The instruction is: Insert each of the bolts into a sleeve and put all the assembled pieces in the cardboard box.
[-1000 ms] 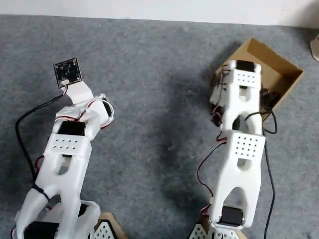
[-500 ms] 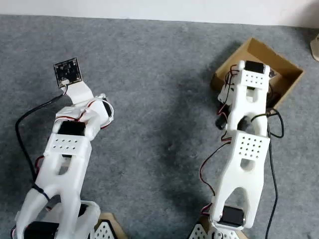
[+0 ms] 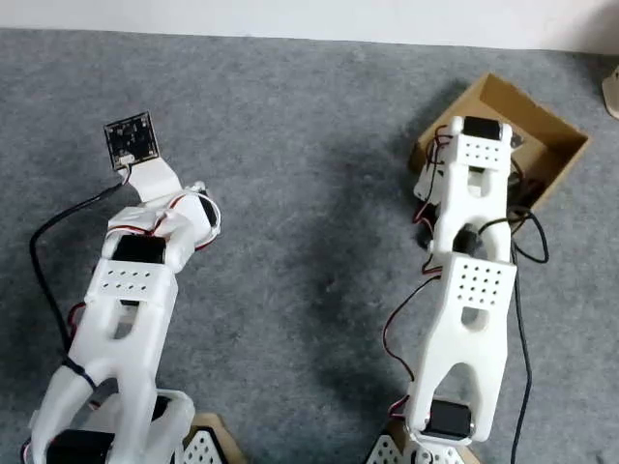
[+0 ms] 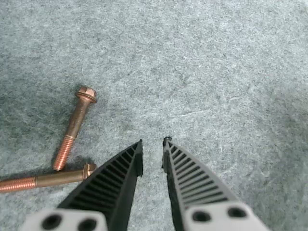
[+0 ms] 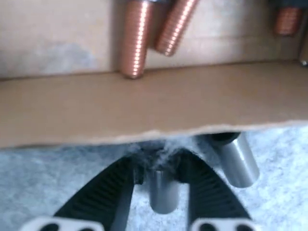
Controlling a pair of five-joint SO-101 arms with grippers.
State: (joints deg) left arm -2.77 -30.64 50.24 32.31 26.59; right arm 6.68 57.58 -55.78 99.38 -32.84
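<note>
- The right arm [image 3: 469,242] stretches across the grey bench [image 3: 309,145] to the cardboard box [image 3: 556,130] near the far right corner. In the high view it covers much of the box's inside.
- The left arm [image 3: 126,309] sits by the near left corner, with a small circuit board [image 3: 131,142] on a ribbon beyond it.
- The right gripper [image 5: 160,171] has narrow jaws closing on a smooth silver sleeve [image 5: 162,192] at the foot of the box's outer wall. A second sleeve [image 5: 237,166] lies just beside it.
- The left gripper [image 4: 152,143] has jaws a narrow gap apart, holding nothing, over bare bench.
- Two copper bolts [image 4: 74,127] with flanged hex heads lie flat just beside it.
- Over the wall, the right wrist view shows copper threaded ends [image 5: 136,41] inside the box.
</note>
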